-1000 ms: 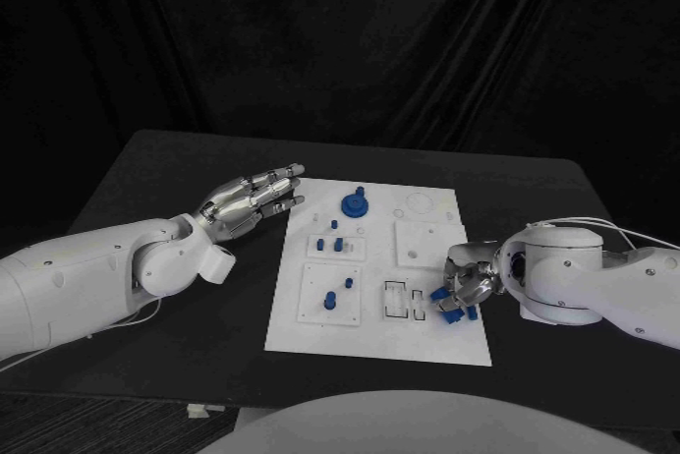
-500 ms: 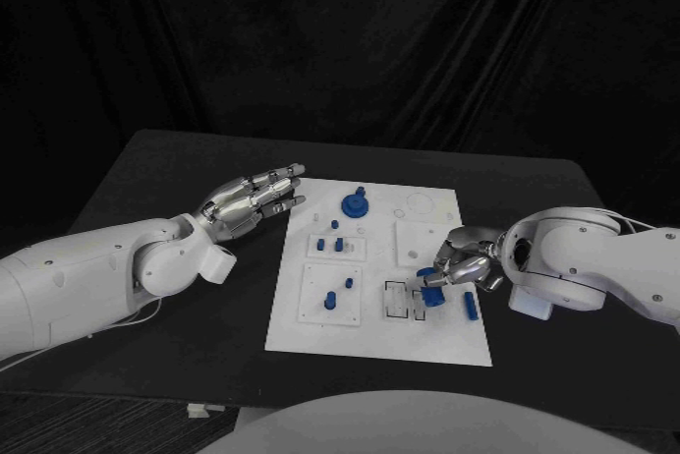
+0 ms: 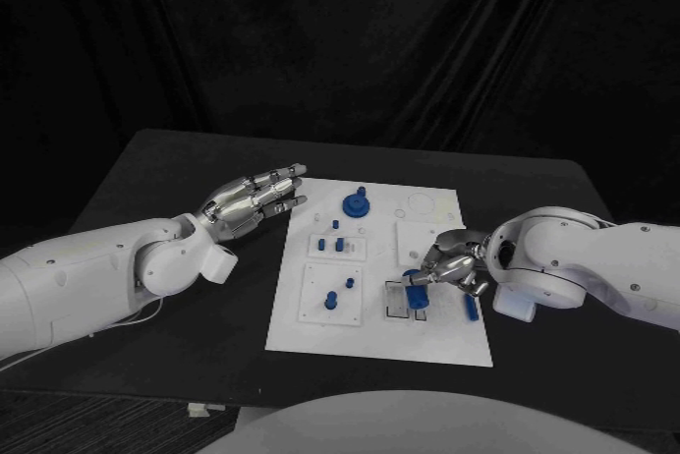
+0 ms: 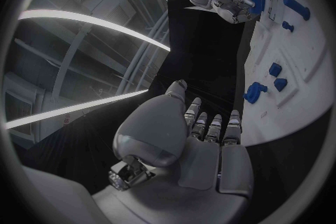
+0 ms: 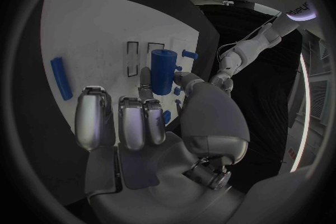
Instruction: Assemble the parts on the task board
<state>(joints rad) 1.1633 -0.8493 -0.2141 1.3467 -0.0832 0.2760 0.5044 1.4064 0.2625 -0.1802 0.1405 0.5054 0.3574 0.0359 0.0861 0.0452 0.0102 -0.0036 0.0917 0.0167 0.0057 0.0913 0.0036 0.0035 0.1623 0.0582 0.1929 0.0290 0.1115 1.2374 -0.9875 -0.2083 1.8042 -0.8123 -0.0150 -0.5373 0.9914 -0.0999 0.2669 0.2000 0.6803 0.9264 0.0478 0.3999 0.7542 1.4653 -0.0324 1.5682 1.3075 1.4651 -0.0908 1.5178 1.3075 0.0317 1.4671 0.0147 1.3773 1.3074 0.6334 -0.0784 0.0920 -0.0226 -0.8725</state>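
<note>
From my right wrist I see my right hand [image 5: 150, 123] pinching a blue cylinder [image 5: 162, 71] upright over the two slots [image 5: 140, 58] on the white board [image 3: 439, 344]; from above my fingers hide part of it. A blue bar [image 5: 61, 78] lies just beside. My left hand [image 3: 255, 201] hovers empty, fingers apart, at the board's left edge, above bare black table [image 3: 170, 169].

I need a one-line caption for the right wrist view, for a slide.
The right hand holds a blue cylinder above the white task board, with a blue rod lying nearby.
</note>
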